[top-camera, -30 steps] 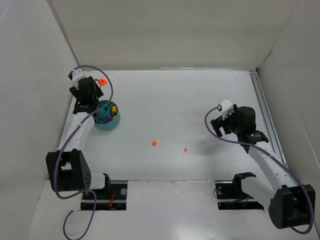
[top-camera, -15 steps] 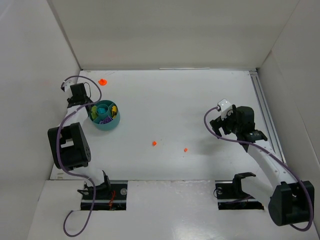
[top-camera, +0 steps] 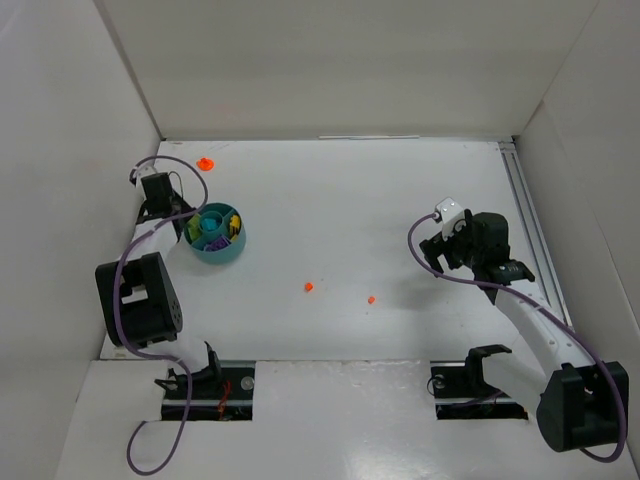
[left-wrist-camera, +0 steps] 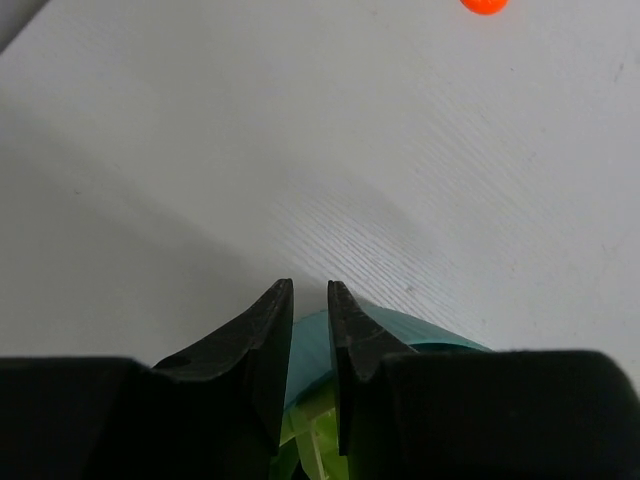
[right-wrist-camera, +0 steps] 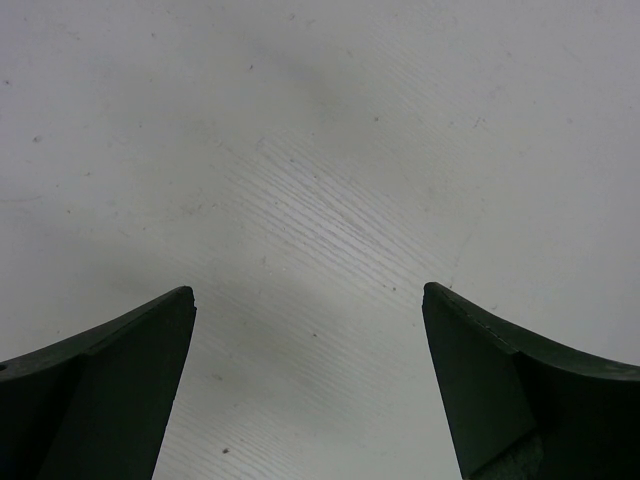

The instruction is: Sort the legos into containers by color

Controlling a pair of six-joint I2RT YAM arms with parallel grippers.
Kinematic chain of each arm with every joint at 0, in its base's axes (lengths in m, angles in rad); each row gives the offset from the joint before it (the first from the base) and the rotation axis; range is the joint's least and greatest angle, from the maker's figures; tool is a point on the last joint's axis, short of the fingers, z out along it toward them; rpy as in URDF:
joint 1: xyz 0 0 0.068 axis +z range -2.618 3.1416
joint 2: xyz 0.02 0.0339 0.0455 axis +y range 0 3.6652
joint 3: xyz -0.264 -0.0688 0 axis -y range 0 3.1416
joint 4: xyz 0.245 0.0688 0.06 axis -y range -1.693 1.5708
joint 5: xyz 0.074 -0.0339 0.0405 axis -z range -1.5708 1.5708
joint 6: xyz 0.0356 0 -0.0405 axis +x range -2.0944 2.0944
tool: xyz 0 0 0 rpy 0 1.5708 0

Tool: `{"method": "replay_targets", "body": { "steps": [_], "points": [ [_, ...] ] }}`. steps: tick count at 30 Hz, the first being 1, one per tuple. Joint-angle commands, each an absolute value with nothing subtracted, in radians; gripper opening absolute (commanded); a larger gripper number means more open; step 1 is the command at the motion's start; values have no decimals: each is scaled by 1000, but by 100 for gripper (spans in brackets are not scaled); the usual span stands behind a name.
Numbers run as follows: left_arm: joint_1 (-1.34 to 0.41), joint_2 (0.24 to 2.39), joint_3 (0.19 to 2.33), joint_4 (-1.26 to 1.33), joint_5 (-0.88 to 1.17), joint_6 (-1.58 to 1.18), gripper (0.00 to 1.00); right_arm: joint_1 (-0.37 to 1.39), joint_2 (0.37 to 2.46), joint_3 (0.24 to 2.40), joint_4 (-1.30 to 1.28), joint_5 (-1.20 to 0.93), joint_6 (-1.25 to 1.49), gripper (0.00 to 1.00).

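Most legos (top-camera: 215, 228) already sit sorted in the dish (top-camera: 216, 253). Three lie on the worktop (top-camera: 400, 200): a round orange piece (top-camera: 205, 163) beyond the dish, two orange bits (top-camera: 309, 287) to its right. Your left hand (left-wrist-camera: 310, 287) hangs at its rim, nearly pinched; you cannot tell whether it grips. Your right hand (right-wrist-camera: 305, 295) gapes well right of it.

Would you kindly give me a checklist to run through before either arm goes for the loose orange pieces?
1. Right hand open and empty: ok.
2. Left hand clear of the dish: not ok. Its nearly closed fingers sit at the rim; whether they pinch it, cannot tell.
3. Dish upright on the table: ok.
4. Loose pieces located: ok. The left orange piece and right orange piece lie mid-table, and the round orange piece lies beyond the dish.
5. Free compartment for orange: cannot tell.
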State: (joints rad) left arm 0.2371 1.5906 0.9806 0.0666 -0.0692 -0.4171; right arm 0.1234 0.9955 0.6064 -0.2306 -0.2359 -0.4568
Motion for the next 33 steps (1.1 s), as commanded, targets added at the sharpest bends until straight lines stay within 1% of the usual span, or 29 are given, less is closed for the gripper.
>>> {"method": "replay_targets", "body": {
  "steps": [1,4,7,11,19,22,23,24,26,27,29,31,33],
  "points": [
    [207,1520,943,89,31,-413,18,115,992,614,-193,-253,-466,100],
    [155,1493,933,78,55,-400,15,115,992,614,-193,-253,-466,100],
    [108,1467,922,78,66,-391,15,115,992,614,-193,-253,-466,100],
    [86,1454,913,92,167,-373,15,115,992,614,-193,-253,-466,100],
    [75,1465,937,101,166,-351,15,115,1012,632,-193,-253,-466,100],
    [75,1465,985,101,150,-334,18,115,1032,643,-184,-242,-475,100],
    [75,1465,1002,101,91,-334,21,115,1032,653,-184,-233,-476,100],
    [75,1491,1043,77,60,-334,23,115,1041,653,-184,-233,-476,100],
    [104,1528,1106,48,48,-360,25,115,1052,679,-184,-224,-485,100],
    [115,1548,1136,26,38,-373,28,115,1052,692,-184,-215,-485,100],
    [115,1615,1236,5,3,-382,31,115,1075,728,-164,-206,-485,100],
    [115,1693,1331,-27,-11,-393,34,115,1098,758,-154,-184,-485,100],
    [115,1751,1397,-52,-44,-423,34,115,1144,811,-153,-166,-485,100]
  ]
}}
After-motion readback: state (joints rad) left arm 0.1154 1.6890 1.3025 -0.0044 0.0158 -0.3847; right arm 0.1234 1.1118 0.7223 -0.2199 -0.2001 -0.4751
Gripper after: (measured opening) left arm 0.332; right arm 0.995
